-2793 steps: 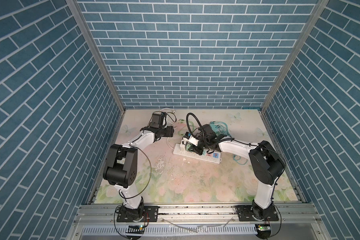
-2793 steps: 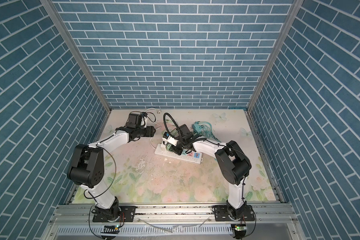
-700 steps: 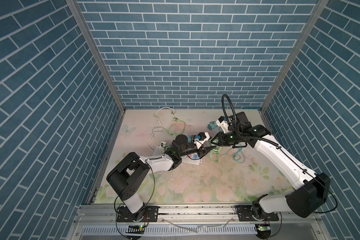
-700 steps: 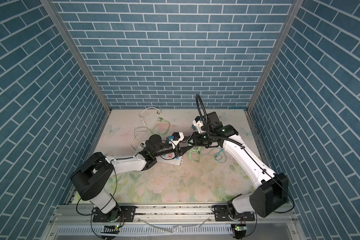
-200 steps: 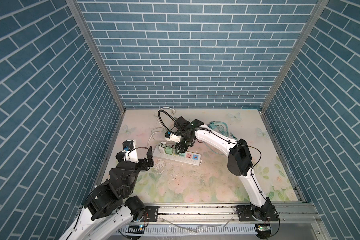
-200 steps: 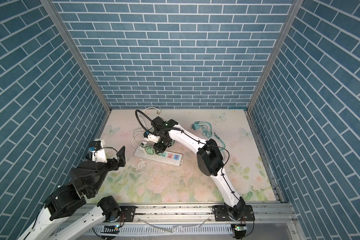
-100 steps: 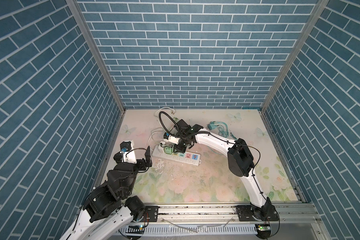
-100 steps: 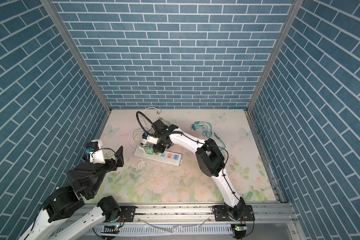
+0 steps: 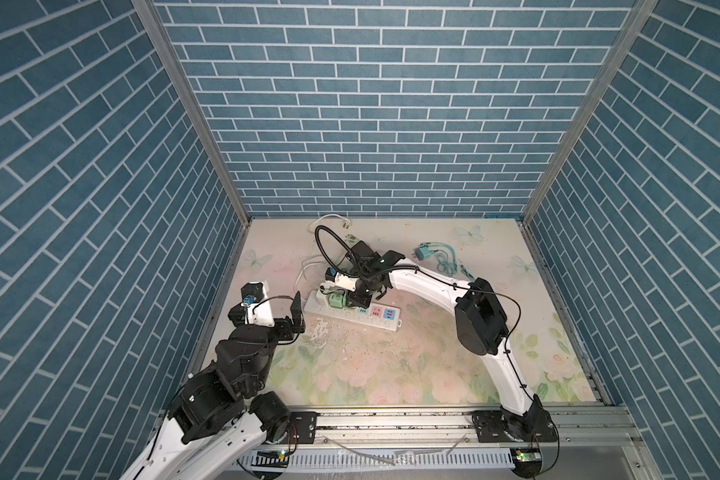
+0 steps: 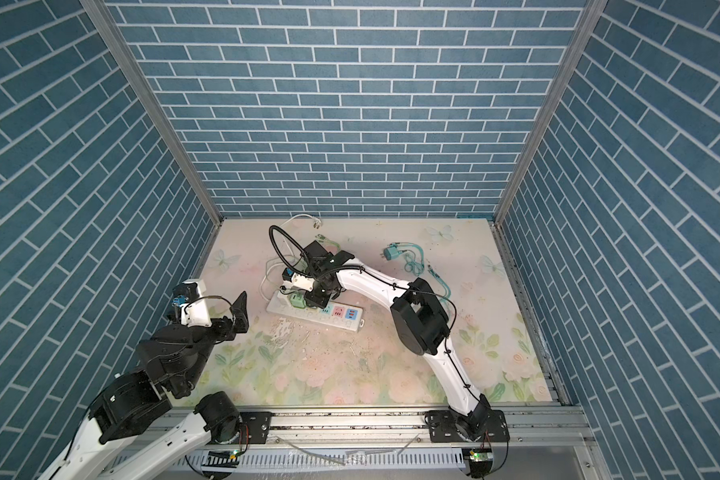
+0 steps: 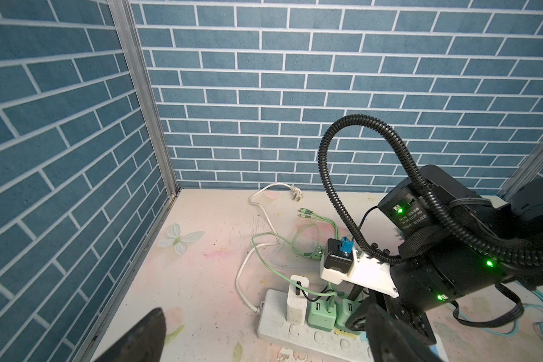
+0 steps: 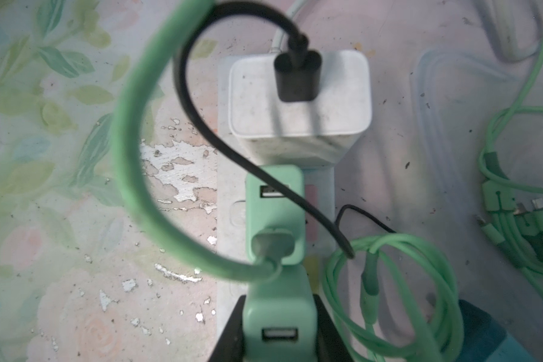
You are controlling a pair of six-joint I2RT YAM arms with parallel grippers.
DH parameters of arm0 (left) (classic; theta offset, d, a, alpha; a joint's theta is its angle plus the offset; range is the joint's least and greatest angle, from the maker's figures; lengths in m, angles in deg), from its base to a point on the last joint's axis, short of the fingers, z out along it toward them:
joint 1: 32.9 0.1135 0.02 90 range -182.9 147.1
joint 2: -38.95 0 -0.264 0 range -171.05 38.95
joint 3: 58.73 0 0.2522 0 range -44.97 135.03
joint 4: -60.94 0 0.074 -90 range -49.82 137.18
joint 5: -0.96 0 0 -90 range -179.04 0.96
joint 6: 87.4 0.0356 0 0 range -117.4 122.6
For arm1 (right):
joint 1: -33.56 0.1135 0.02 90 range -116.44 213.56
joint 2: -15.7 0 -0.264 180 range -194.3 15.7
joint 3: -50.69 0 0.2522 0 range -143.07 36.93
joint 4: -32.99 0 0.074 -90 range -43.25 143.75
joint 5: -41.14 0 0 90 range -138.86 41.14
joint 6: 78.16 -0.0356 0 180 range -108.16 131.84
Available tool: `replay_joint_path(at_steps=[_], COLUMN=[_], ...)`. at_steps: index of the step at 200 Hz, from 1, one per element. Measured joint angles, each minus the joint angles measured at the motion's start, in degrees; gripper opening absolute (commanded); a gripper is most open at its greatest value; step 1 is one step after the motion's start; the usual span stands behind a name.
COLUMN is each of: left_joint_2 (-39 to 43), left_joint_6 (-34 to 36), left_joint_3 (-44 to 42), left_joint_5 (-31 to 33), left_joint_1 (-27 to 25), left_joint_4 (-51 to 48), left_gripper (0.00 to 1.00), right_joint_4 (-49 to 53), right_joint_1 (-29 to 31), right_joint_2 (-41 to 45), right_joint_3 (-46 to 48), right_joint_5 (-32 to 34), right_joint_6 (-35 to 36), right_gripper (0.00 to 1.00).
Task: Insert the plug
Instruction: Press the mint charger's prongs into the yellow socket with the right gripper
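Note:
A white power strip (image 9: 381,323) (image 10: 352,323) lies on the floral table, left of the middle. A white charger (image 11: 297,302) (image 12: 300,100) and a green plug with a green cable (image 11: 319,313) (image 12: 275,213) stand in it. My right gripper (image 9: 356,297) (image 12: 279,332) is shut on a second green plug (image 12: 279,316) (image 11: 347,313), which is held over the strip right beside the first and a little higher than it. My left gripper (image 9: 267,320) (image 11: 267,332) is open and holds nothing, raised off the table at the front left, apart from the strip.
A teal charger with its coiled cable (image 9: 427,253) lies at the back right. The strip's white cord (image 9: 329,218) runs to the back wall. A green multi-head cable (image 12: 514,219) is bundled beside the strip. Brick walls close three sides.
Since a few seconds ago my left arm has drawn back from the strip to the front left, and my right arm has come over the strip. Over the last second almost nothing moves.

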State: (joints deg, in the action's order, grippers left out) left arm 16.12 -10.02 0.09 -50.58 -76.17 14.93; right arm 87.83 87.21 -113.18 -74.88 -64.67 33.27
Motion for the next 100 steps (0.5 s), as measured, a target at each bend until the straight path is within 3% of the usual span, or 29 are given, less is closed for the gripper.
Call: replay_joint_path(at_steps=[100], left_joint_2=[0.11], left_joint_6=[0.02], left_joint_3=[-0.52], left_joint_5=[0.00], left_joint_1=[0.00], left_joint_4=[0.20], left_gripper=[1.00], right_joint_4=[-0.15], right_joint_1=[0.48], right_joint_2=[0.13], right_joint_3=[0.00], right_joint_5=[3.58], right_joint_6=[0.00], right_gripper=[0.00])
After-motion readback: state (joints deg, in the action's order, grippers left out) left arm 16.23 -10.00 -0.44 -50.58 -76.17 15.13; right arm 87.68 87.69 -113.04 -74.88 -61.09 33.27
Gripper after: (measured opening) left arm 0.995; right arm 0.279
